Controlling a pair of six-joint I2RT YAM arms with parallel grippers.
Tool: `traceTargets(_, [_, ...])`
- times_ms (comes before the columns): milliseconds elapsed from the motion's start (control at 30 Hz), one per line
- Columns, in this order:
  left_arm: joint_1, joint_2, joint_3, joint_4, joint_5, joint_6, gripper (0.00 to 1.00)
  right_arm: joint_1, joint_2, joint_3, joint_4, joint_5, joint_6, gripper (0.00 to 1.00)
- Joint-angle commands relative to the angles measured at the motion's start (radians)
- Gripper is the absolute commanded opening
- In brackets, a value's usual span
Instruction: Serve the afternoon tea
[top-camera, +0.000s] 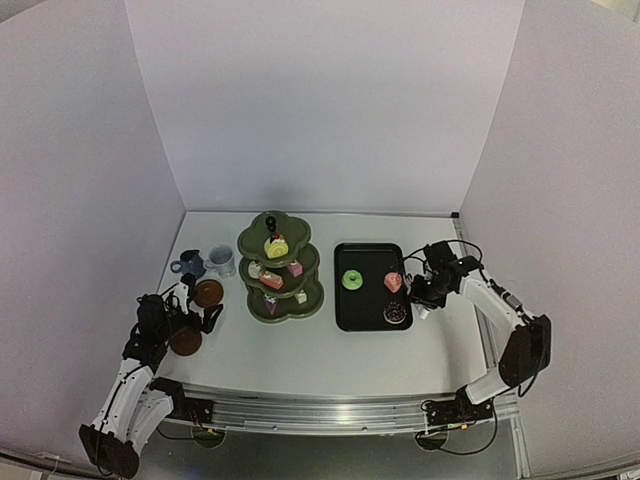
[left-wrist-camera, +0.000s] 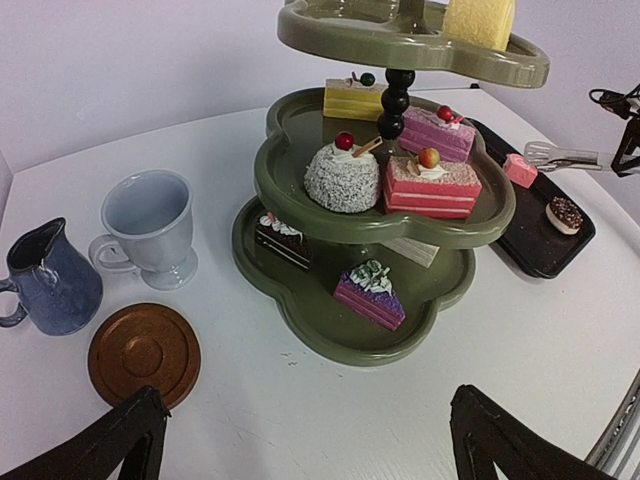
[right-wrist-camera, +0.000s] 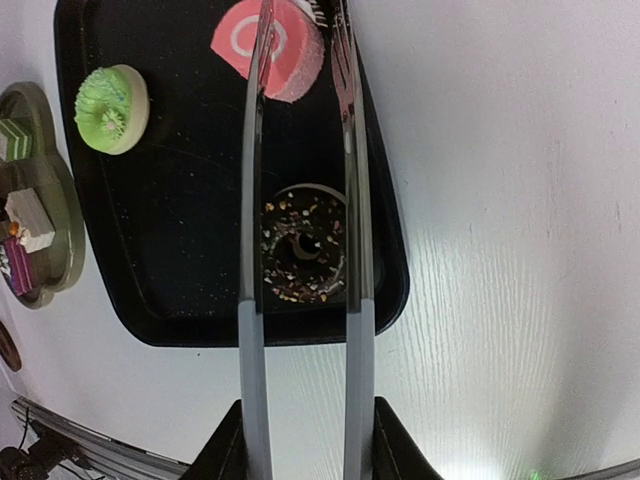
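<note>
Right wrist: tongs (right-wrist-camera: 250, 200) are clamped in the right end effector (right-wrist-camera: 305, 432) over the pink roll cake (right-wrist-camera: 295, 50), judged soft and light, best pinched gently across its sides.

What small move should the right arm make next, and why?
Probably lower the tongs a little so their tips straddle the pink cake, then squeeze. The right tool grips the tongs, whose tips stand slightly apart by that cake on the tray. It is one of three pieces not yet on the stand.
</note>
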Motion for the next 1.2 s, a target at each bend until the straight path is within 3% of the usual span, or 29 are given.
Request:
traceTargets(0, [0.004, -0.006, -0.004, 0.032, 0.013, -0.011, 0.99, -0.014, 0.032, 0.022, -0.032, -0.037, 0.019, 0.33])
traceTargets(700, [0.005, -0.007, -0.006, 0.034, 0.01, 0.004, 0.99, -0.031, 0.101, 0.039, -0.011, -0.188, 0.034, 0.27])
traceTargets(967, [0.005, -0.004, -0.008, 0.037, 0.006, 0.007, 0.99, -0.031, 0.124, 0.036, 0.005, -0.214, 0.021, 0.04])
traceTargets(1167, [0.005, -0.004, -0.009, 0.038, 0.002, 0.009, 0.99, -0.031, 0.105, 0.072, 0.004, -0.147, 0.001, 0.0])
